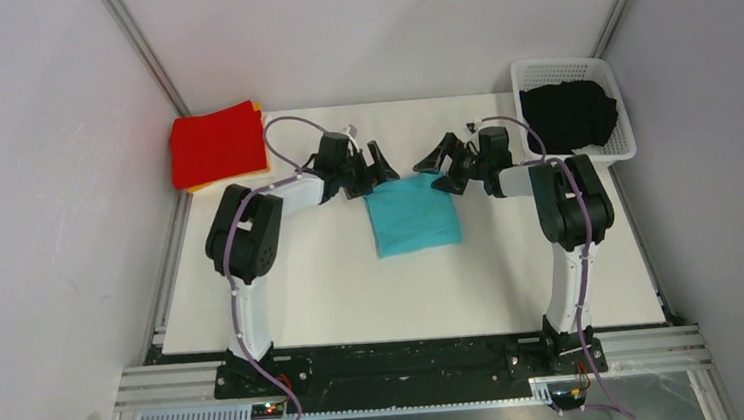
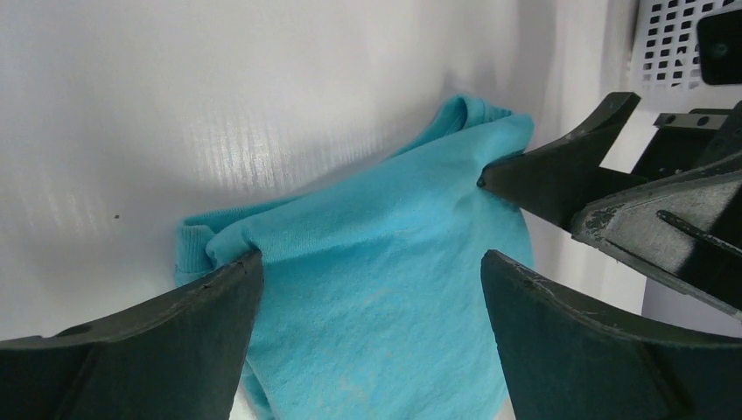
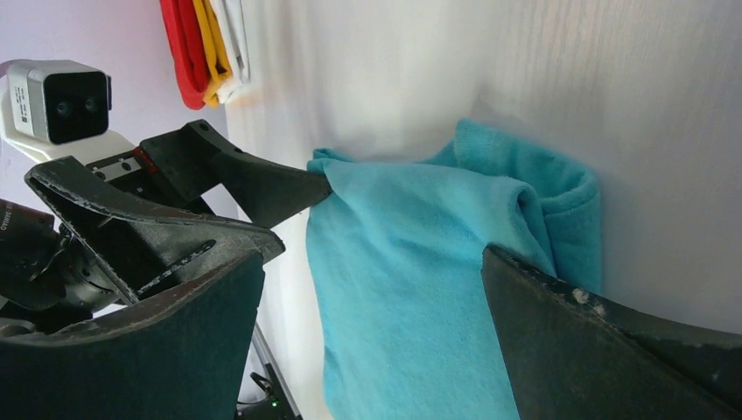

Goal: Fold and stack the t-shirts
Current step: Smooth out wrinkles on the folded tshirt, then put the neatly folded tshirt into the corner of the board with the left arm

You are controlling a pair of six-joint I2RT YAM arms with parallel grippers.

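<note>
Turquoise t-shirt (image 1: 412, 217) folded; left fingers (image 2: 166, 350), right fingers (image 3: 612, 350) spread.

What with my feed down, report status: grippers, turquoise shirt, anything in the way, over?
Left gripper and right gripper open, one at each far corner of the turquoise t-shirt. Shirt folded, lying flat, unclamped. Nothing in the way.
</note>
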